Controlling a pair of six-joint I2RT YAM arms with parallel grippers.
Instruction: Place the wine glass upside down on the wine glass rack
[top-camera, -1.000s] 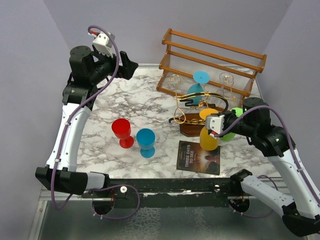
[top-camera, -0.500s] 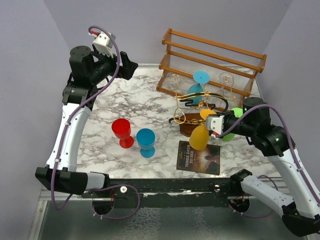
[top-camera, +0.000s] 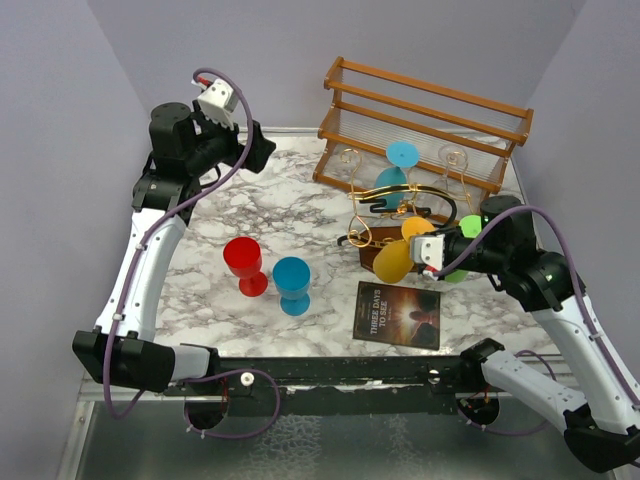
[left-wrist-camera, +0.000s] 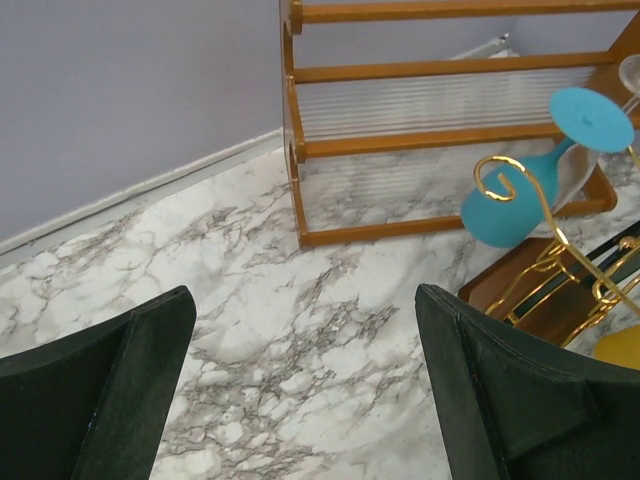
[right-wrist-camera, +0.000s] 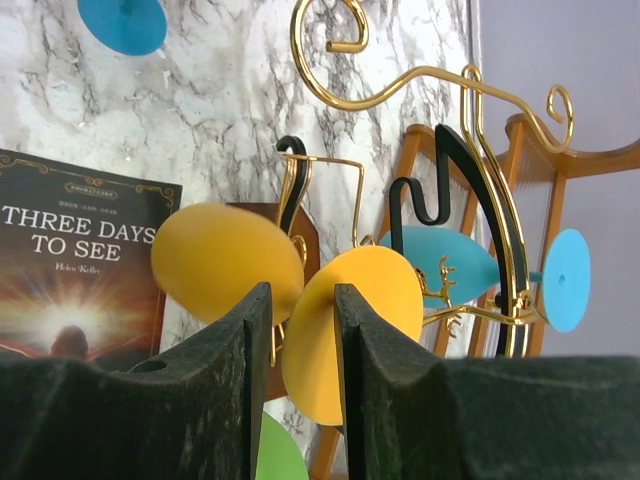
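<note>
Right wrist view: pinches yellow wine glass by its stem in right gripper, axis crosswise, wine glass rack close ahead.

The right fingers clamp the yellow wine glass just in front of the wine glass rack; a teal glass hangs on it, a book lies in front of it.

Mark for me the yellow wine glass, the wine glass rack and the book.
yellow wine glass (top-camera: 392, 261), top view, on its bowl.
wine glass rack (left-wrist-camera: 520, 282), left wrist view, on its wooden base.
book (top-camera: 398, 314), top view, on its cover.
</note>
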